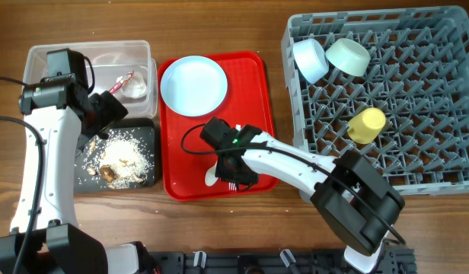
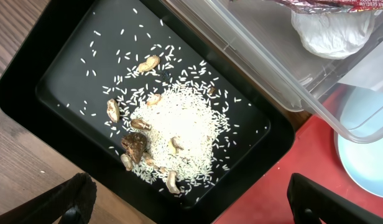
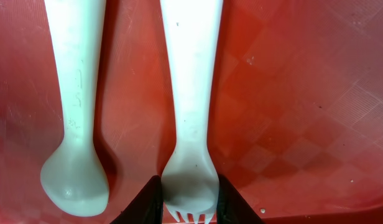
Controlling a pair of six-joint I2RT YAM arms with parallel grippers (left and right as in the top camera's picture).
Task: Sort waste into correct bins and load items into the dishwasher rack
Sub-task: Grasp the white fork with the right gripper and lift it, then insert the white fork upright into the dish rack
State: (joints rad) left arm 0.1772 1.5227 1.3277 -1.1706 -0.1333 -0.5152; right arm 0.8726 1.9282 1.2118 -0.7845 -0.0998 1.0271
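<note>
White fork (image 3: 190,112) on the red serving tray (image 3: 303,93), your right pincer (image 3: 189,202) pinching its tined head, white spoon (image 3: 76,124) just beside it, your left pincer (image 2: 188,196) spread above the black tray (image 2: 30,93) holding rice and brown scraps (image 2: 179,134).

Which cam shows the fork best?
Right wrist: the fork is close up on the red tray, beside the spoon, head between the right tool's fingers. Overhead: the right arm hides nearly all of it. Left wrist: absent.
</note>
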